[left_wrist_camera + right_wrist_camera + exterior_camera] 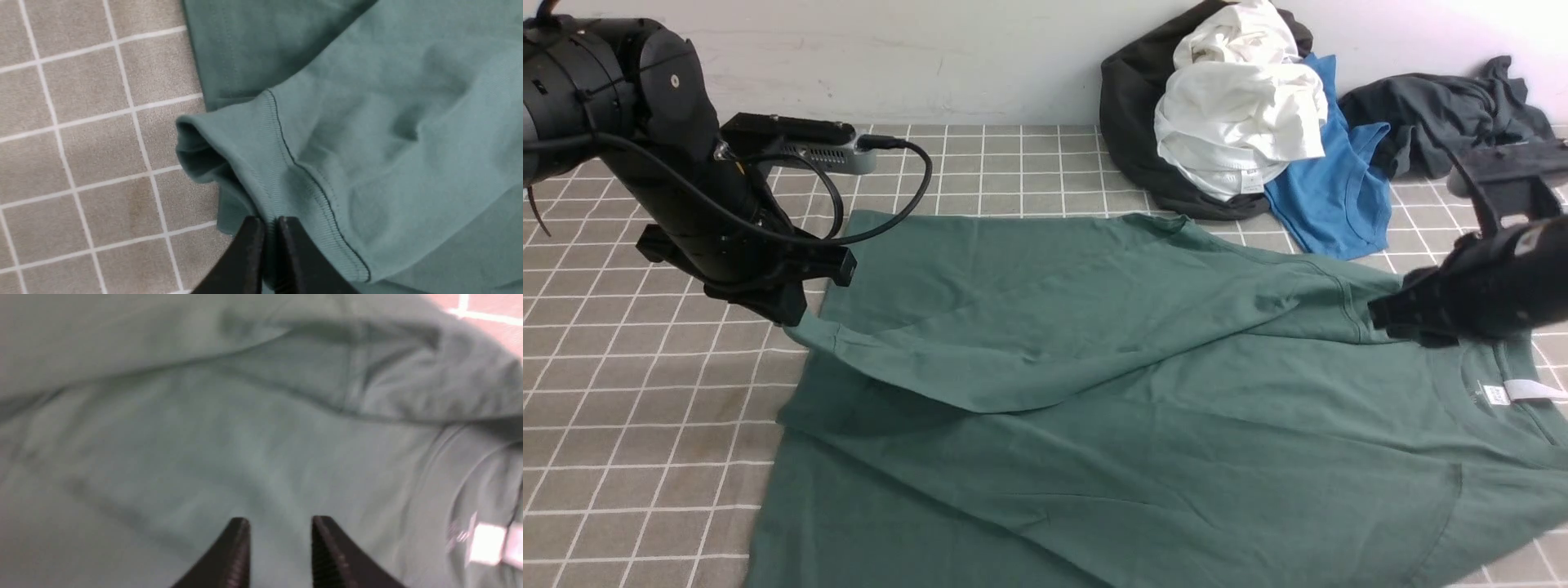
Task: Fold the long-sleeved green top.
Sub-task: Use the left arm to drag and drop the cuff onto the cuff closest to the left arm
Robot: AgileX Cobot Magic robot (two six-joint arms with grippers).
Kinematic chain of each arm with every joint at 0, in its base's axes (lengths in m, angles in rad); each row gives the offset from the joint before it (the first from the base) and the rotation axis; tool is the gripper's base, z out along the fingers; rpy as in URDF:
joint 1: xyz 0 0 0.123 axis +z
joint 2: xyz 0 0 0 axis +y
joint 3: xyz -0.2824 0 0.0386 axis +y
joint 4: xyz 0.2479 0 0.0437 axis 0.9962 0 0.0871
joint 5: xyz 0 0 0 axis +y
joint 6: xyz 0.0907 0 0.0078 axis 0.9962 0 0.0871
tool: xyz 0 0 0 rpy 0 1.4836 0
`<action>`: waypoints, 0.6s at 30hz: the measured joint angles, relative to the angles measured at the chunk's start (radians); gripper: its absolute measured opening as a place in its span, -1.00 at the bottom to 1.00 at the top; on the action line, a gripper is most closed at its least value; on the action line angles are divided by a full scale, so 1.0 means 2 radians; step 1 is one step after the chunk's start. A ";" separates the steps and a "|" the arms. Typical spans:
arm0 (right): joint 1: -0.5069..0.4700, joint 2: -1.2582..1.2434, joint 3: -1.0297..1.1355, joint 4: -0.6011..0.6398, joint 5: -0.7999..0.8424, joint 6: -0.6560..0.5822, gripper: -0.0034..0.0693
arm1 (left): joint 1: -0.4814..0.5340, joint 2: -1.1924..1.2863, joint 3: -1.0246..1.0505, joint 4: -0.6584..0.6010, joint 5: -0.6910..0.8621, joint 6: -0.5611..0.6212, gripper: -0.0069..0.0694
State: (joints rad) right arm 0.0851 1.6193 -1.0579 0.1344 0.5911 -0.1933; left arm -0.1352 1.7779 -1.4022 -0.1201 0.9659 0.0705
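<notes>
The green long-sleeved top (1143, 408) lies spread on the checked cloth, collar and white label (1515, 392) at the right. One sleeve (1045, 327) is folded across the body toward the left. My left gripper (796, 314) is shut on that sleeve's ribbed cuff (261, 171), the jaws (271, 228) pinching the cuff edge and holding it slightly off the cloth. My right gripper (1388, 314) hovers over the shoulder near the collar; in the right wrist view its jaws (280, 526) stand apart and empty above the green fabric (229, 449).
A pile of clothes sits at the back right: a black garment (1135, 122), a white one (1241, 106), a blue one (1331, 188) and a dark grey one (1437, 106). The grey checked tablecloth (629, 392) shows bare at the left. A wall runs behind.
</notes>
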 joint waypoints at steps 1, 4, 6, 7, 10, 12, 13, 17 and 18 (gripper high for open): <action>-0.010 0.035 -0.033 -0.002 0.001 0.000 -0.01 | 0.000 0.000 0.000 -0.001 0.000 0.000 -0.78; -0.016 0.105 -0.084 -0.012 0.010 0.000 0.18 | 0.000 0.000 0.000 -0.002 -0.001 0.000 -0.78; -0.014 0.146 -0.116 -0.015 0.020 0.000 0.22 | 0.000 0.000 0.000 -0.004 -0.003 0.000 -0.78; -0.014 0.150 -0.116 -0.015 0.020 0.000 0.22 | 0.000 0.000 0.000 -0.004 -0.004 0.000 -0.78; -0.014 0.201 -0.152 -0.015 0.023 0.000 0.14 | 0.000 0.000 0.000 -0.005 -0.015 0.000 -0.78; -0.014 0.221 -0.163 -0.016 0.023 0.000 0.06 | 0.000 0.000 0.000 -0.005 -0.017 0.000 -0.78; -0.014 0.236 -0.172 -0.023 0.023 0.001 -0.09 | 0.000 0.000 0.000 -0.006 -0.021 0.000 -0.78; -0.014 0.243 -0.187 -0.032 0.021 -0.002 -0.54 | 0.000 0.000 0.000 -0.008 -0.025 0.000 -0.78; -0.014 0.244 -0.191 -0.037 0.023 -0.005 -0.65 | 0.000 0.000 0.000 -0.008 -0.025 0.000 -0.78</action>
State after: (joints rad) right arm 0.0579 2.1071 -1.4391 0.0610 0.6370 -0.2034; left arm -0.1352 1.7779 -1.4022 -0.1362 0.9168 0.0715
